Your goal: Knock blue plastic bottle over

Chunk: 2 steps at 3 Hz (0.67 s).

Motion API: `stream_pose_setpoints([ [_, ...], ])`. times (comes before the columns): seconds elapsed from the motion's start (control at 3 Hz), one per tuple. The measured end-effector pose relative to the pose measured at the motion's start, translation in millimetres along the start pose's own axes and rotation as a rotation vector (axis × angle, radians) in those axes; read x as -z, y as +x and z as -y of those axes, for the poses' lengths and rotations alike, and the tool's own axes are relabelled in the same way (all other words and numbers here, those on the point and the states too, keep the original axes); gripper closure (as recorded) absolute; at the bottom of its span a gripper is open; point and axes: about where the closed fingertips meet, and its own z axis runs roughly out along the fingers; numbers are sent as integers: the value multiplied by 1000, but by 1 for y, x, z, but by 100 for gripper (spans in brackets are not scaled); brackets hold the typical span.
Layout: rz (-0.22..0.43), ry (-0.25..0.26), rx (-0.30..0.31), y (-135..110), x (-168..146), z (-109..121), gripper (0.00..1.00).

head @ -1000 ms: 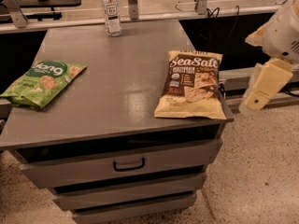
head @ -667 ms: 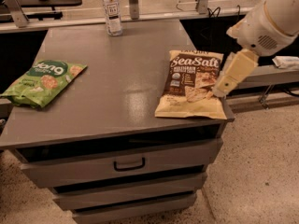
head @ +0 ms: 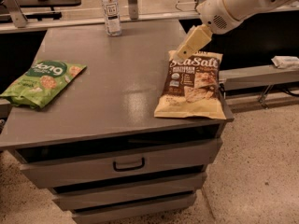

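Observation:
The blue plastic bottle [head: 111, 10] is small and clear with a white label and stands upright at the far edge of the grey cabinet top [head: 121, 78]. My gripper [head: 192, 43] hangs from the white arm [head: 238, 3] at the upper right. It hovers over the top end of the Sea Salt chip bag [head: 192, 85], well to the right of the bottle and nearer to me.
A green snack bag [head: 42, 82] lies at the left edge of the cabinet top. Drawers [head: 126, 164] are below the top. A low shelf [head: 261, 73] with a white object [head: 285, 61] runs to the right. A metal post [head: 133, 1] stands behind the bottle.
The arm has swung left and toward the back, from beyond the cabinet's right edge to over the top of the Sea Salt bag. The bottle and both bags have not moved.

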Motion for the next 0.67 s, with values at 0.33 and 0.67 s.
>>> stream_pose_setpoints([
  [0.33,0,0,0,0,0,0,0],
  [0.67,31,26,-24,-10,-12,5,0],
])
